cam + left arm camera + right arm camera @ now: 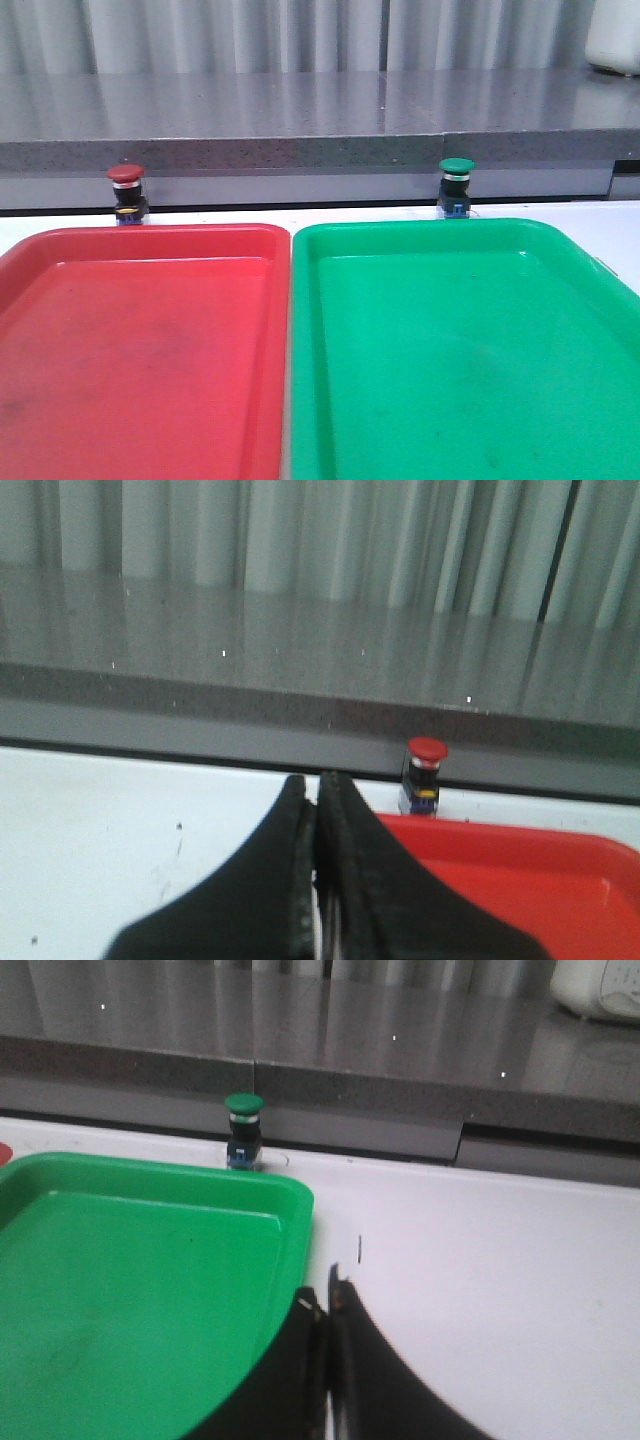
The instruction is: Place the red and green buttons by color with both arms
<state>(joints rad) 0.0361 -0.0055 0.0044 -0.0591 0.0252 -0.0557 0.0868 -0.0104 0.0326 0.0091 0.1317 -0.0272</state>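
The red button (126,192) stands upright on the white table behind the red tray (60,300); it also shows in the left wrist view (424,775). The green button (456,186) stands upright behind the green tray (560,330); it also shows in the right wrist view (243,1131). My left gripper (315,785) is shut and empty, near the red tray's (520,880) outer corner, well short of the red button. My right gripper (325,1295) is shut and empty at the green tray's (120,1280) outer edge. Neither arm shows in the front view.
A grey stone ledge (300,120) runs along the back of the table, close behind both buttons. The two trays lie side by side, touching, and fill most of the front. A white object (615,35) stands on the ledge at the far right.
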